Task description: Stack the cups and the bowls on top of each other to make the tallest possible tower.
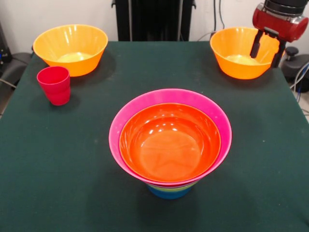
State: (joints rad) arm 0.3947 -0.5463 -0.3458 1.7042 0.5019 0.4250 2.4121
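Note:
The tower stands at the table's near middle: a wide orange bowl [170,142] nested in a large pink bowl [126,116], over a lime green rim [170,188] and a small blue base [169,194]. Two large yellow-orange bowls stand at the far corners, one at the left [70,48] and one at the right [236,58]. The red ridged cup [54,84] stands upright beside the left one. My gripper [266,50] is open, with one finger over the right bowl's inside and the other at its right rim. The sky blue cup, purple bowl and small green bowl are hidden.
The dark green table [58,164] ends close behind both yellow-orange bowls. The robot's black pedestal [154,19] stands at the far side. Cables and a chair base [297,63] lie off the table's right edge.

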